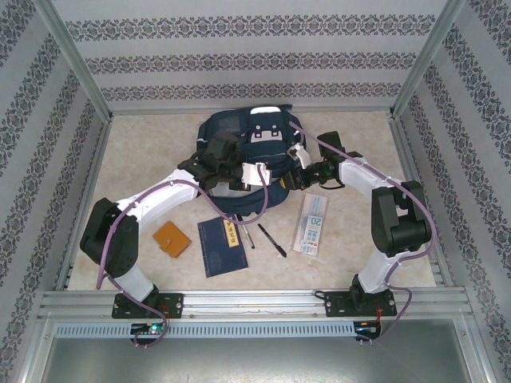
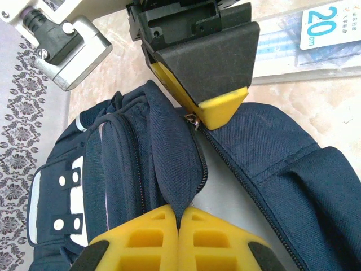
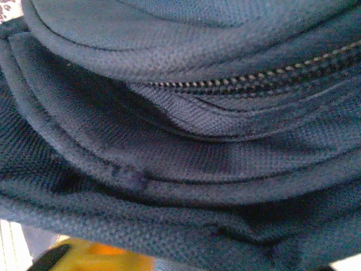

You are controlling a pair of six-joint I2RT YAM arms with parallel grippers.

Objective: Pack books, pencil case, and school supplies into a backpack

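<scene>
The navy backpack (image 1: 255, 136) lies at the table's middle back, its zip partly open. My left gripper (image 2: 180, 220) is shut on a fold of the backpack's fabric beside the zip. My right gripper (image 1: 297, 177) presses into the backpack from the right. Its yellow fingertip (image 2: 223, 104) sits by the zip pull (image 2: 194, 118). In the right wrist view backpack fabric (image 3: 186, 169) covers the jaws, with one yellow fingertip (image 3: 96, 258) peeking out low. The navy book (image 1: 222, 246), orange booklet (image 1: 172, 238), two black pens (image 1: 271, 239) and packaged ruler (image 1: 312, 223) lie on the table in front.
Patterned walls with metal frame posts (image 1: 80, 76) enclose the table on three sides. A metal rail (image 1: 255, 303) carrying both arm bases runs along the near edge. Bare tabletop (image 1: 144, 159) lies left of the backpack.
</scene>
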